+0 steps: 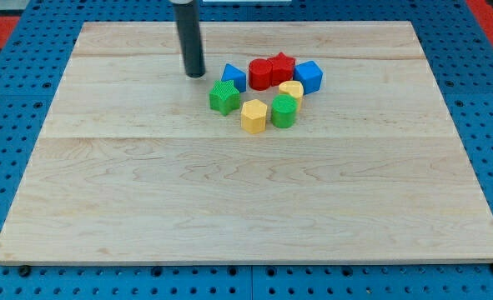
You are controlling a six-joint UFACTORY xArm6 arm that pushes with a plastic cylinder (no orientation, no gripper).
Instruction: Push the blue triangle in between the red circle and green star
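Note:
The blue triangle [234, 77] lies near the view's top centre, just above the green star [223, 97] and just left of the red circle [259, 74]. It touches or nearly touches both. My tip [195, 74] stands on the board a short way to the left of the blue triangle, apart from it. The rod rises out of the view's top.
A red star [282, 65], a blue cube [309, 77], a yellow heart [291, 90], a green cylinder [284, 111] and a yellow hexagon [254, 116] cluster right of and below the triangle. The wooden board [229, 200] lies on a blue pegboard.

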